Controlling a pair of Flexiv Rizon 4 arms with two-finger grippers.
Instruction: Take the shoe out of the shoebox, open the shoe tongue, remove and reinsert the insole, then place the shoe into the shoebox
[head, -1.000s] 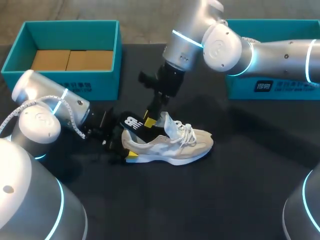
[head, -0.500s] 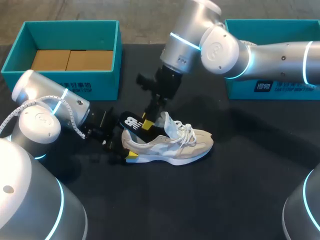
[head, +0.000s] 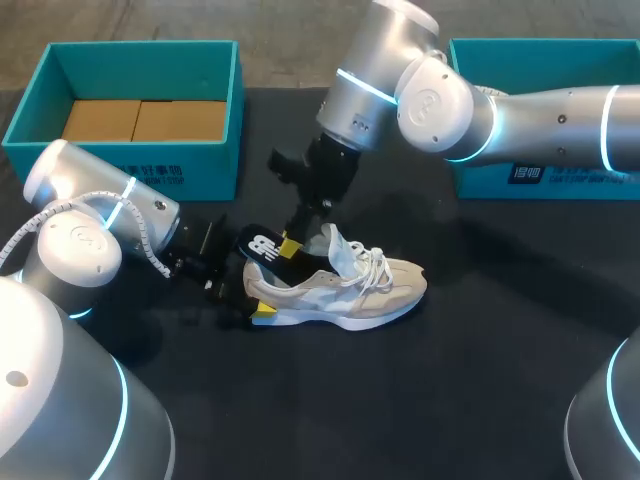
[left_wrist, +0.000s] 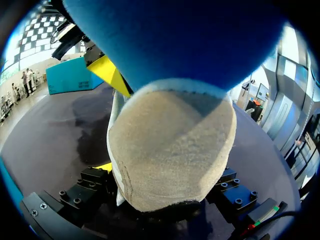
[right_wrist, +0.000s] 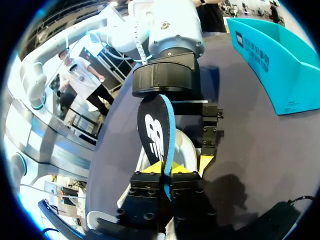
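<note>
Right gripper (head: 289, 246) is clenched on the insole (head: 262, 244), both yellow tips pinching it just above the shoe's opening; in the right wrist view the insole (right_wrist: 156, 131) stands edge-on btw the tips, black top w/ a white logo on one face, blue on the other; its free end sticks out and up past the heel, its other end dips toward the collar; can't tell how much of it sits inside

Left gripper (head: 252, 300) grasps the shoe (head: 345, 285) at the heel, low by the table (head: 450, 380); in the left wrist view the beige heel (left_wrist: 170, 150) fills the gap btw its fingers, squeezed from both sides, w/ the blue underside of the insole (left_wrist: 175, 40) overhead

Shoe rests upright on its sole on the black table, toe toward the robot's R, heel toward its L; tongue pulled up, laces loose

Teal shoebox (head: 200, 175) sits at the far L of the table, brown cardboard (head: 140, 120) on its floor; second teal box (head: 480, 175) sits at the far R; both well apart from the shoe
</note>
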